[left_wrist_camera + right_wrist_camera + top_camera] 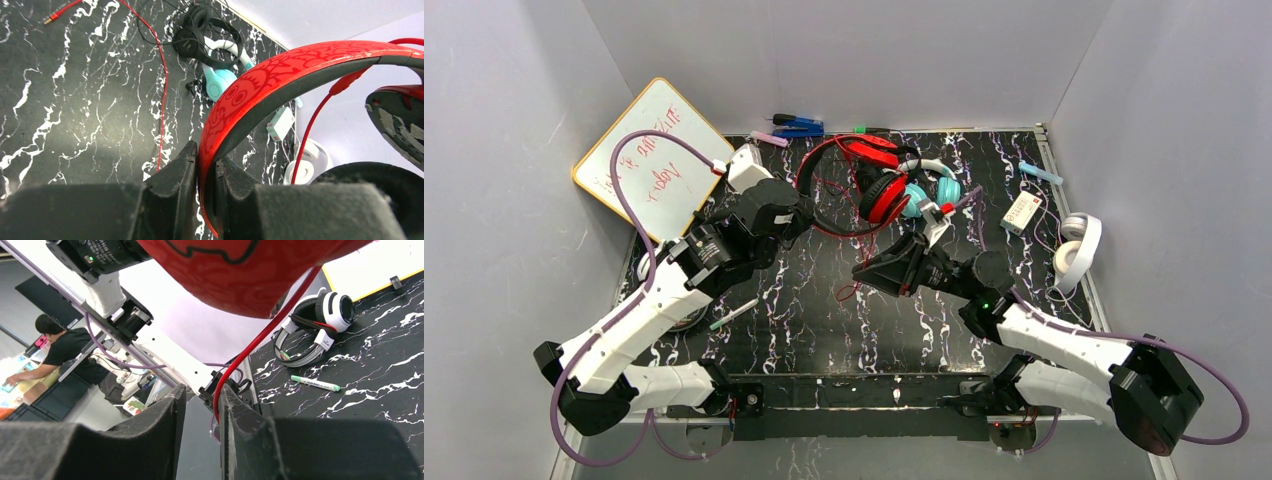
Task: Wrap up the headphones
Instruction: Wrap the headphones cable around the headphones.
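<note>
Bright, even light from overhead fills the top view, leaving only soft shadows and a dull sheen on the black marbled table (824,330). Both wrist views are dark and blurred along the bottom edge, and the red headphones (260,80) lose sharpness close to the lens. In the right wrist view the pale background is washed out

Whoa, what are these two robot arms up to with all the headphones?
The left gripper is clamped on the band of the red over-ear headphones, holding them above the black marbled table. The right gripper has their thin red cord running between its parted jaws, not pinched. A teal pair and an all-white pair lie on the table.
</note>
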Available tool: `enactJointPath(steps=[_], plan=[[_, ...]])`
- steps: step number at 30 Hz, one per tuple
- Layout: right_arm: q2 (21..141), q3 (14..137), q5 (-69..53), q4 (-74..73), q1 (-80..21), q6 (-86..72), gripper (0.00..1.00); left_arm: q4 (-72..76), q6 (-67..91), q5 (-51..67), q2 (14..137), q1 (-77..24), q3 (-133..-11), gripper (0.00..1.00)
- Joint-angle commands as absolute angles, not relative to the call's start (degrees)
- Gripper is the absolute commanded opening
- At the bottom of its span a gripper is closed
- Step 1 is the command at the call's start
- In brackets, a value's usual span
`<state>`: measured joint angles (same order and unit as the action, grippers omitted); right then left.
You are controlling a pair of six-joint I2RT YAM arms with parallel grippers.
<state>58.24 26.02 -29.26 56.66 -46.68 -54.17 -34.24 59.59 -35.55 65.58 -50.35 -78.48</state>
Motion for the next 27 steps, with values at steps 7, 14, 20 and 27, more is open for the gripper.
enactJointPath(steps=[7,14,20,27], plan=[[63.76,29.45,-27.59,66.37,-47.33,-59.22,0.43,-28.83,58.96,-46.32,65.48,-50.06,-77.08,0.00],[64.89,31.09,-27.98,67.59,-49.63,-60.17,0.44,-27.82,58.77,-51.86,66.30,-50.01,-76.40,0.00],[66.80,31.41,-26.32,69.77,-53.50,-60.21,0.42,-27.86,60.50,-54.16,67.32,-50.01,-77.02,0.00],[61.28,27.97,-18.05,59.09,-53.65,-54.23,0.49,-27.74,56.95,-53.56,68.00,-50.01,-80.57,0.00]])
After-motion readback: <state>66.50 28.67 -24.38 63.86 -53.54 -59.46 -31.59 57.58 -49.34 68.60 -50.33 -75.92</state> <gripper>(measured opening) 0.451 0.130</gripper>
